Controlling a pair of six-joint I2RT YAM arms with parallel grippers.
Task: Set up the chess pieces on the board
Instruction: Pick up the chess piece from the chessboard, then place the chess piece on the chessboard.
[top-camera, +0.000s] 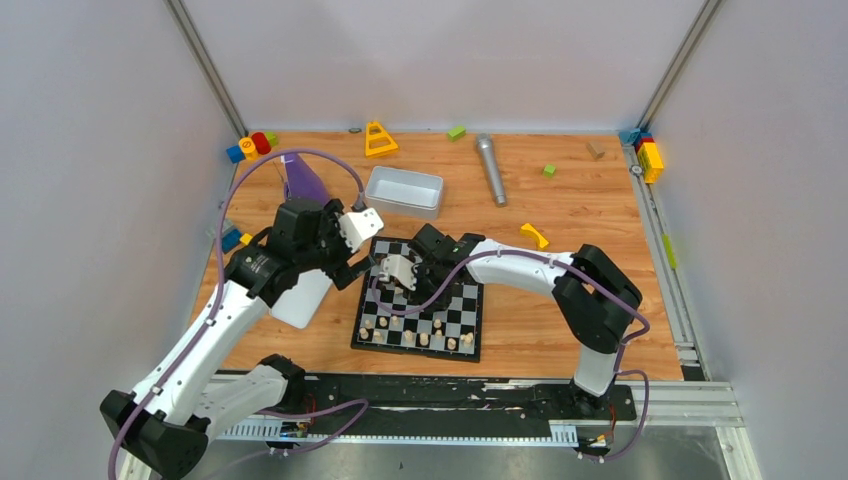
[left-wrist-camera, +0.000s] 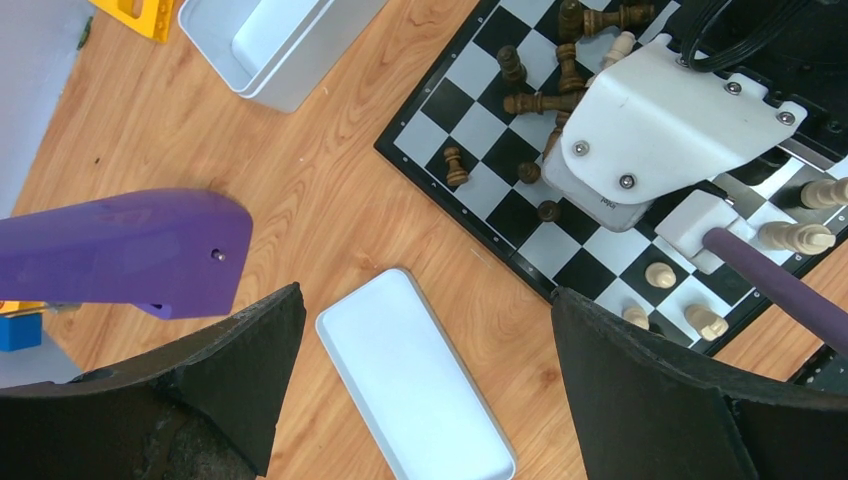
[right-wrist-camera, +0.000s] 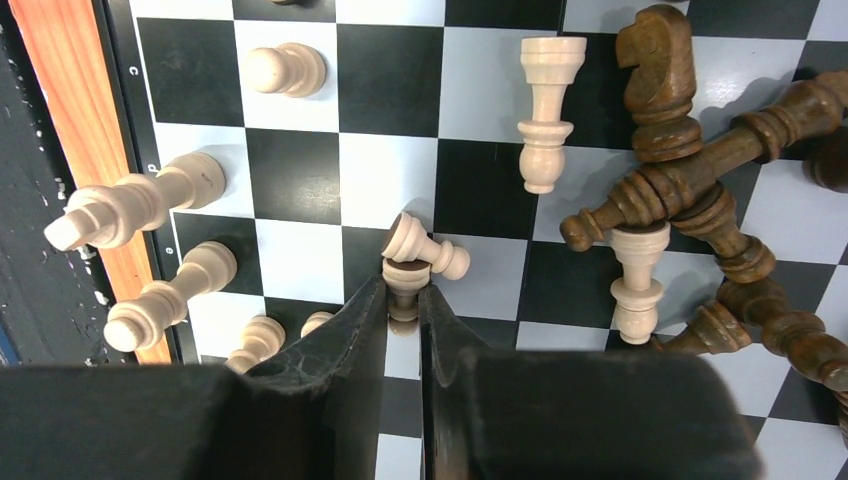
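The checkered board (top-camera: 463, 301) lies in the middle of the table. Pale chess pieces (top-camera: 421, 337) stand along its near rows. Dark brown pieces (right-wrist-camera: 700, 190) lie in a heap at the board's far left, also seen in the left wrist view (left-wrist-camera: 560, 90). My right gripper (right-wrist-camera: 403, 292) is low over the board and shut on a pale pawn (right-wrist-camera: 405, 275); another pale pawn (right-wrist-camera: 432, 247) lies tipped against it. A pale rook (right-wrist-camera: 548, 110) lies flat nearby. My left gripper (left-wrist-camera: 425, 295) is open and empty, above the white lid (left-wrist-camera: 410, 370) beside the board's left edge.
A white tray (top-camera: 405, 190) stands behind the board. A purple object (top-camera: 303, 180) and coloured blocks (top-camera: 250, 145) are at the back left. A grey cylinder (top-camera: 490, 168), a yellow triangle (top-camera: 379, 139) and small blocks (top-camera: 535, 235) lie behind and right.
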